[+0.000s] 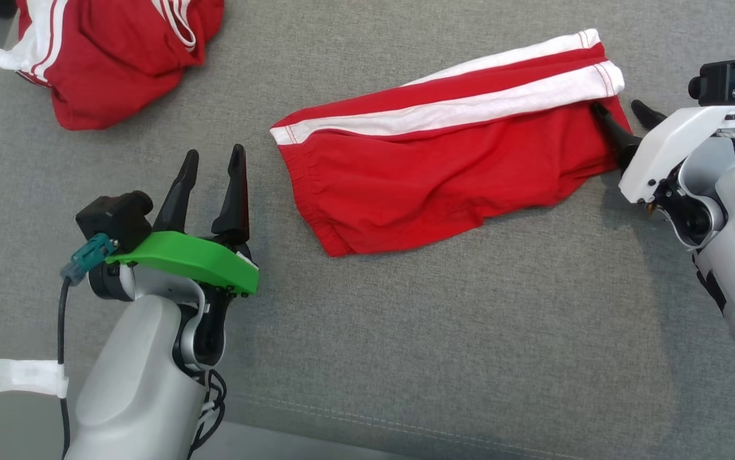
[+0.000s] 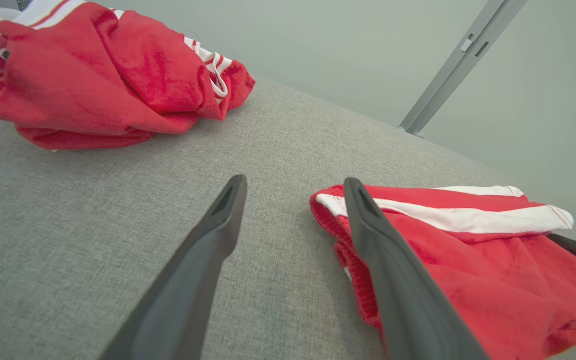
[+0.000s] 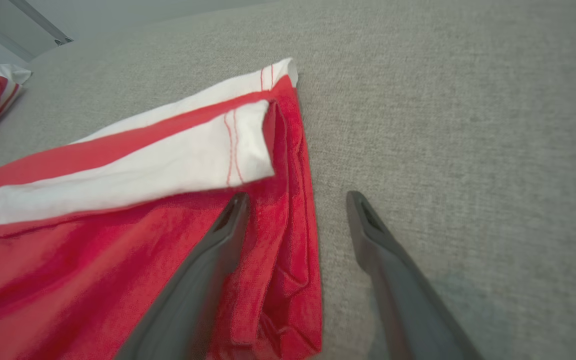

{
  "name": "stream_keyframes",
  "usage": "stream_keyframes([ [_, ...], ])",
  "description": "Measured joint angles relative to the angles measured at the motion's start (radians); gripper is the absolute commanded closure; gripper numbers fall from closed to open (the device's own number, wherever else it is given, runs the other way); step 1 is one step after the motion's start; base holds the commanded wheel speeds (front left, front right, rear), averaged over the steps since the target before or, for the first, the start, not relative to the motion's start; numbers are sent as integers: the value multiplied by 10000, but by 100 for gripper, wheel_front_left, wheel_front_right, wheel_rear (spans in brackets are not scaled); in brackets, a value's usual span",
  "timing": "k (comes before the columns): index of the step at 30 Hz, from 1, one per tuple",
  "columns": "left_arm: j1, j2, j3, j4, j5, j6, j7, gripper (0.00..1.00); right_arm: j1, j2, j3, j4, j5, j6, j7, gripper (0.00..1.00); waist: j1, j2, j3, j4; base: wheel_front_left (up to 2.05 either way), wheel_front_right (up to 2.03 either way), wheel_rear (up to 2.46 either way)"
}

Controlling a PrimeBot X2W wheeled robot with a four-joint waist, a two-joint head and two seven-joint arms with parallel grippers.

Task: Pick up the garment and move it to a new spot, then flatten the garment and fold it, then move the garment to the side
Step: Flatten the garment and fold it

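Grey fabric surface | garment lies on it, apparently flattened and folded | my left gripper beside its waistband, fingers apart, empty | right gripper spread astride its hem, clamping nothing | remaining, I judge: moving it aside

The garment at my twelve o'clock is soft, matt red cloth with white bands stitched in red and a ribbed waistband. The heap at ten o'clock looks like the same cloth. Under both, the surface is a coarse grey weave. My left gripper has matt dark plastic fingers and a smooth green plastic cover; my right gripper wears a smooth white plastic shell.
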State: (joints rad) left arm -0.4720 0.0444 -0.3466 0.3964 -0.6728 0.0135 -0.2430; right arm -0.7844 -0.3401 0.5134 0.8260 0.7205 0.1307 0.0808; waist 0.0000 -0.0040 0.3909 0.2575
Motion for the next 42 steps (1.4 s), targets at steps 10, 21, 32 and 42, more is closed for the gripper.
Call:
stream_keyframes([
  [10,384,2,280,-499,-6,0,-56,0,-28,151,334,56,291,-2,324,100,0,0,-66,171,0,0,0],
  [21,684,65,558,-1170,13,15,-59,0,64,228,625,-355,782,-2,-163,100,0,0,-295,-276,0,0,0],
  [32,1195,215,773,-1685,77,98,-88,0,1383,259,428,-777,1459,0,-1528,100,0,0,-573,-1079,0,0,0],
  [42,1628,347,863,-2040,86,134,-88,0,2436,667,236,-825,1981,0,-2495,100,0,0,-1039,-1720,0,0,0],
])
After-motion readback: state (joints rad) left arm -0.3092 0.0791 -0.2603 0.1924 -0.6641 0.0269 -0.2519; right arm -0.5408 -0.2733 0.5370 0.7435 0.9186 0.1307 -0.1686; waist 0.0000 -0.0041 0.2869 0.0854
